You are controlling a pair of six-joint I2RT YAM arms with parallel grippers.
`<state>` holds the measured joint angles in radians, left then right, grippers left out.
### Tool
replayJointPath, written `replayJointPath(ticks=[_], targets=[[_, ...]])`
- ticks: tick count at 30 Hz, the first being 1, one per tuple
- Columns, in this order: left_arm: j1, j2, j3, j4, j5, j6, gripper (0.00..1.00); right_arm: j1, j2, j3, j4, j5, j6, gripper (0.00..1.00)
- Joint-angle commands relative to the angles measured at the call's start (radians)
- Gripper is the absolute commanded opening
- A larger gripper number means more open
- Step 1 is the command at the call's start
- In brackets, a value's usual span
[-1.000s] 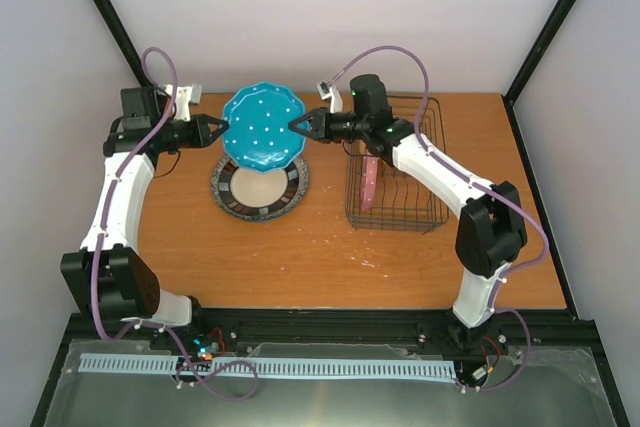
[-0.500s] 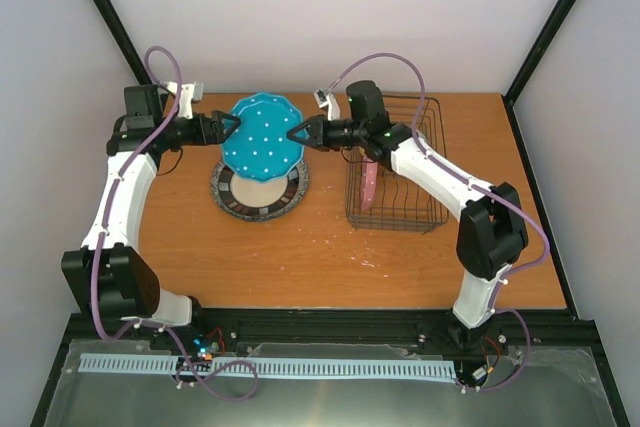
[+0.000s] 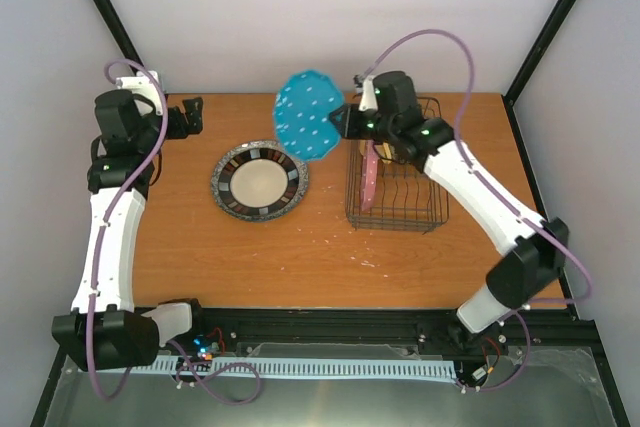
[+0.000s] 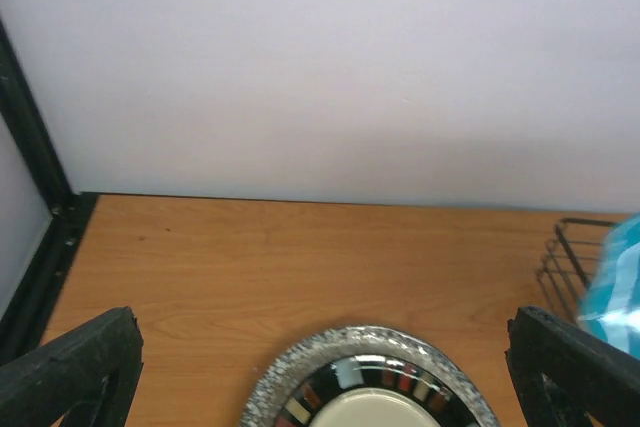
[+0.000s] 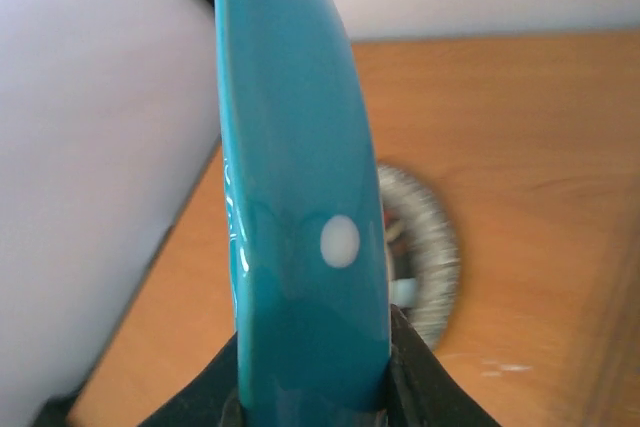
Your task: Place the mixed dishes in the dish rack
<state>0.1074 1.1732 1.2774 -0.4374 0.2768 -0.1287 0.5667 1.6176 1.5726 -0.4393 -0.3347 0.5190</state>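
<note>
Teal dotted plate (image 3: 308, 115), upper centre of top view: bright teal, small white dots scattered over face.
Dark-rimmed plate (image 3: 260, 181), left of centre: grey speckled outer edge, black band with red and pale blocks, cream middle.
Pink plate (image 3: 371, 179), centre right, inside dish rack (image 3: 400, 215): pale pink, dots too small to make out.
Rack wire: near black.
Table (image 3: 300, 247): orange-brown wood grain.
Left arm (image 3: 112, 217), right arm (image 3: 470, 182): white shells, black joints.
Cables (image 3: 435, 33): purple.

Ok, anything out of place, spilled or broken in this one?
Nothing stands out. The teal dotted plate hangs on edge in the right gripper beside the dish rack, the pink dotted plate stands inside it, and the dark-rimmed plate lies flat on the table. No breakage shows.
</note>
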Motion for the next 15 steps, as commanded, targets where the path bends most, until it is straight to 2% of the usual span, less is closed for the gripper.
replayJointPath(ticks=[1, 4, 7, 11, 15], targets=[[0.0, 0.014, -0.035, 0.042, -0.124, 0.013, 1.0, -0.007, -0.215, 0.102, -0.072, 0.453, -0.163, 0.03], [0.0, 0.03, -0.058, 0.042, -0.114, 0.012, 1.0, -0.007, -0.279, 0.129, -0.17, 0.705, -0.249, 0.03], [0.0, 0.037, -0.081, 0.059, -0.091, 0.008, 1.0, -0.007, -0.307, 0.159, -0.284, 0.885, -0.272, 0.03], [0.0, 0.046, -0.091, 0.064, -0.09, 0.014, 1.0, -0.007, -0.374, 0.099, -0.363, 1.013, -0.182, 0.03], [0.0, 0.054, -0.095, 0.067, -0.094, 0.018, 1.0, -0.007, -0.399, -0.021, -0.421, 1.076, -0.105, 0.03]])
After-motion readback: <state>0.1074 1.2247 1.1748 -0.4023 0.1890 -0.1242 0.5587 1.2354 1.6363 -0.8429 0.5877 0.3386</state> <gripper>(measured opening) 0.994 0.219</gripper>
